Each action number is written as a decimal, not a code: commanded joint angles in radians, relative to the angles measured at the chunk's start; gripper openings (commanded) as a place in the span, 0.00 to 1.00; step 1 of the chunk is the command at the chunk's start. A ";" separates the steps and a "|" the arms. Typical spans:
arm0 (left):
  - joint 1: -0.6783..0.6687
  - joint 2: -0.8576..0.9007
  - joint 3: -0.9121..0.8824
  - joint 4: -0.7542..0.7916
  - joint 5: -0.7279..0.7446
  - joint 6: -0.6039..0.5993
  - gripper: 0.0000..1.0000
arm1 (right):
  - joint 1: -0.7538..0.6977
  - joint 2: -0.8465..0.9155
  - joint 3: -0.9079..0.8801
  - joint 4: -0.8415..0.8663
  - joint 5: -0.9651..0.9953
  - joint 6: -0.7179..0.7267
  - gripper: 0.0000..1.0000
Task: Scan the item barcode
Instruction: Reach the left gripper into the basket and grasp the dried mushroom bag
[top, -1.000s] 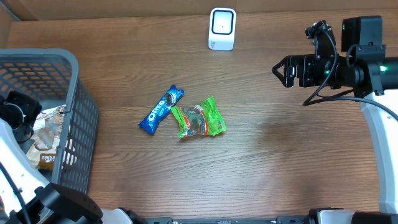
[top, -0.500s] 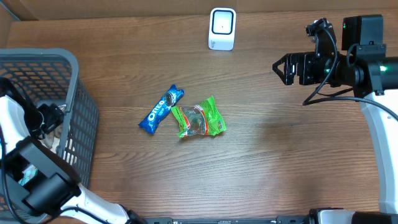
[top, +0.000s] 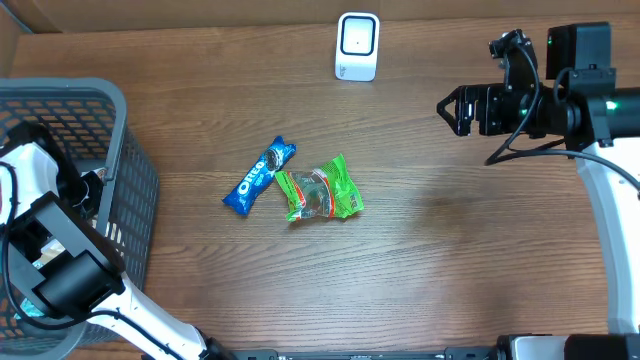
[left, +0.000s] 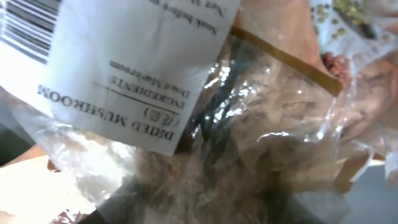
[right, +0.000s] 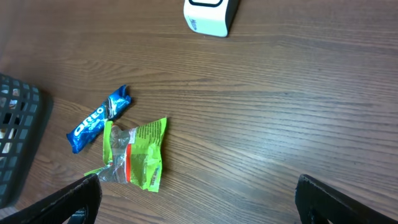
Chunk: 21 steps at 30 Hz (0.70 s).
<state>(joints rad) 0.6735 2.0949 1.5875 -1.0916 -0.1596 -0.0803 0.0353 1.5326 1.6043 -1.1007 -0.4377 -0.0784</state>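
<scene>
Down inside the basket (top: 130, 200) my left pincer (top: 88, 186) is buried among the goods. My own arm lies across the basket and covers most of what is in it from above. A clear dried-mushroom bag (left: 249, 137) from the basket fills my left wrist view, so close that it blocks my fingers. I cannot tell whether that pincer is clamped on it or loose. The bag's white label (left: 124, 68) faces the lens upside down, with a strip of barcode (left: 25, 22) at its corner.

Just right of the basket, on the bare table (top: 450, 250), lies a blue Oreo pack (top: 259, 176). A green packet (top: 321, 193) touches its far side. Further from the basket, at the back edge, stands the white scanner (top: 357, 46). Farthest from the basket, my right pincer (top: 447, 111) hangs above the table, spread wide and gripping nothing.

A second ago my left arm sat higher at the basket and packets showed beside it. Now the arm has swung over them. Everything outside the basket is unmoved.
</scene>
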 joint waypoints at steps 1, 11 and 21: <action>0.004 0.074 -0.019 -0.016 -0.028 -0.021 0.34 | 0.003 0.019 0.018 -0.001 -0.001 0.004 1.00; 0.004 0.072 0.333 -0.317 0.032 -0.084 0.11 | 0.003 0.022 0.018 0.000 -0.002 0.004 1.00; -0.019 0.001 0.992 -0.598 0.353 -0.035 0.19 | 0.003 0.022 0.018 -0.001 -0.002 0.004 1.00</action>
<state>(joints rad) 0.6735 2.1693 2.4794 -1.6848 0.0456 -0.1417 0.0353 1.5524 1.6043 -1.1027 -0.4377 -0.0780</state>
